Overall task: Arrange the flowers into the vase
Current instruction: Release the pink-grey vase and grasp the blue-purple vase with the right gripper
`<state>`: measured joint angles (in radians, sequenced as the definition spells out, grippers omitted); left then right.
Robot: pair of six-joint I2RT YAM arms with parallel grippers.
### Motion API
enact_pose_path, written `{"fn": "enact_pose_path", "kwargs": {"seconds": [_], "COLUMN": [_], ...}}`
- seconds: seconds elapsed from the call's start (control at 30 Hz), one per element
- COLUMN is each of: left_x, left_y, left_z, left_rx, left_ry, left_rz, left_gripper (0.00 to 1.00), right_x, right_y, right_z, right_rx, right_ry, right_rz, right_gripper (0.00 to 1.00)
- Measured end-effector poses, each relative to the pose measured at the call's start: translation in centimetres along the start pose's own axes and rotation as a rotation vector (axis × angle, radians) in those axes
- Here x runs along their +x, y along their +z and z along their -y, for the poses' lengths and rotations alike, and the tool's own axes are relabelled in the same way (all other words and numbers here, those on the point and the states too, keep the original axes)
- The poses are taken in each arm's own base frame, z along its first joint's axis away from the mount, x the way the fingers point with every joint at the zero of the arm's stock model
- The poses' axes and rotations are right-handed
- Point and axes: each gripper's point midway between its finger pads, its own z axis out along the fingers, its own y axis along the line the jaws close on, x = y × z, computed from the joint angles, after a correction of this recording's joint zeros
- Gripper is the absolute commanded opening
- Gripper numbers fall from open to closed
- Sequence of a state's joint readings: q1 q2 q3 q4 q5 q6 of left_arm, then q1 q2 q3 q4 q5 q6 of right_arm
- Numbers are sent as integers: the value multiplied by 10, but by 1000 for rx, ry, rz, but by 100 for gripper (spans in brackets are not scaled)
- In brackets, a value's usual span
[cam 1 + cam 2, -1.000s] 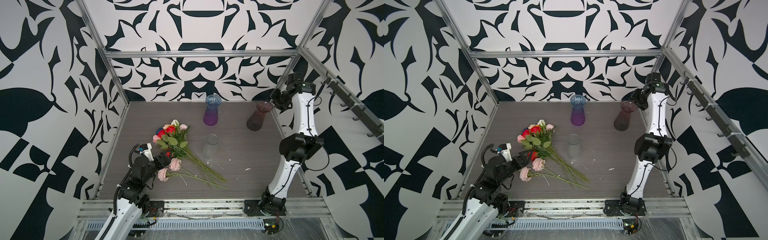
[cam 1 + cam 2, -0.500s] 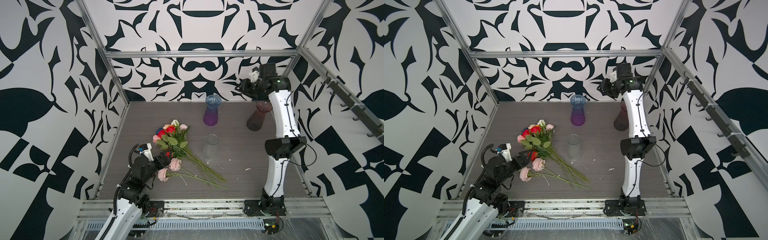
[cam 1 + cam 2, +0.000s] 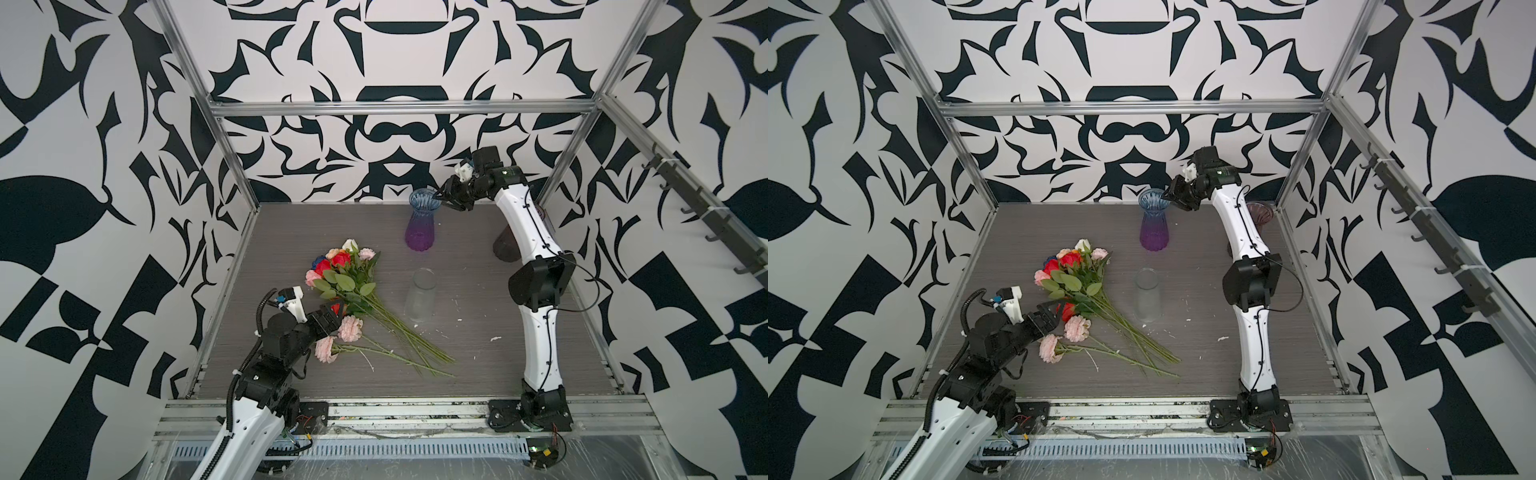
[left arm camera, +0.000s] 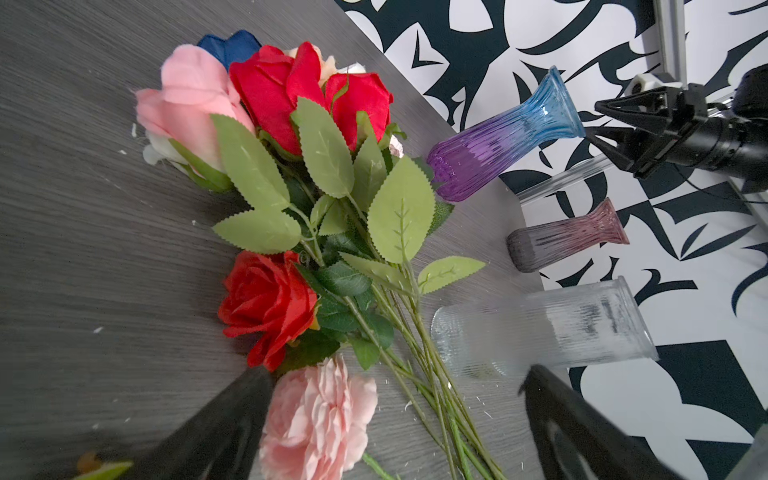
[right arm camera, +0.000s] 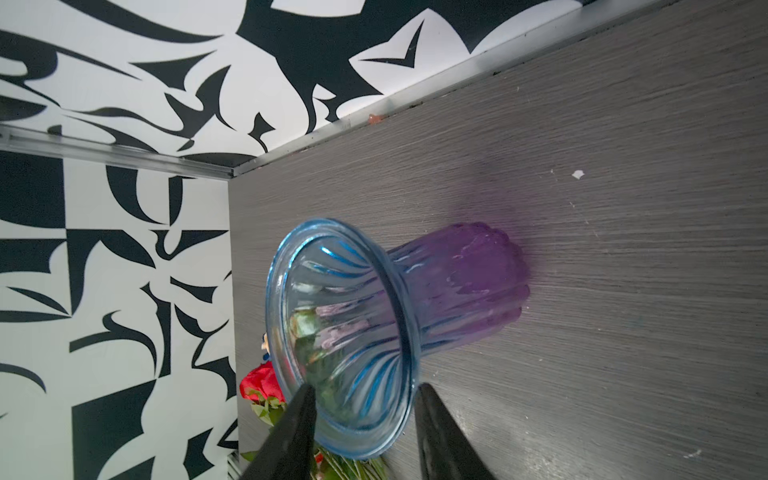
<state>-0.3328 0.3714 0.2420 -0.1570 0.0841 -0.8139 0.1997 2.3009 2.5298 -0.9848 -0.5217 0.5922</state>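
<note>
1. Right now my right gripper (image 3: 441, 195) is at the far middle, at the flared lip of the blue-and-purple vase (image 3: 420, 226). Its jaws are apart, one inside the mouth and one just outside the rim, with nothing clamped.
2. My left gripper (image 3: 334, 311) is spread wide and empty, just beside the flowers (image 3: 347, 282). They lie heaped on the table (image 3: 478, 365) at the near left, none in any vase.
3. The ribbed glass looks slick, so I think a pinch on that thin rim could slip.
4. A sideways pull up high could topple so tall and narrow a vase.
5. Brought nearer carelessly, it could knock the clear vase (image 3: 419, 297) standing between it and the bouquet.
6. The stems cross one another, so lifting one may drag several.
</note>
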Motion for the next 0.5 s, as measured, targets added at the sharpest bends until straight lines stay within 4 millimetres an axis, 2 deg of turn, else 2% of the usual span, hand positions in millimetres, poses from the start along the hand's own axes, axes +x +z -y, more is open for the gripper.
{"fn": "enact_pose_path", "kwargs": {"seconds": [0.17,0.4,0.5], "left_x": [0,-1,-2], "left_y": [0,-1,-2], "left_z": [1,2,2], "left_rx": [3,10,12], "left_ry": [0,2,2], "left_rz": [-1,7,9], "left_gripper": [99,99,99], "right_x": [-2,-1,-1], "right_y": [5,7,8], "right_z": [4,6,7], "right_rx": [5,15,19], "right_ry": [28,49,55], "right_rz": [3,3,4], "right_gripper": [36,19,15]}}
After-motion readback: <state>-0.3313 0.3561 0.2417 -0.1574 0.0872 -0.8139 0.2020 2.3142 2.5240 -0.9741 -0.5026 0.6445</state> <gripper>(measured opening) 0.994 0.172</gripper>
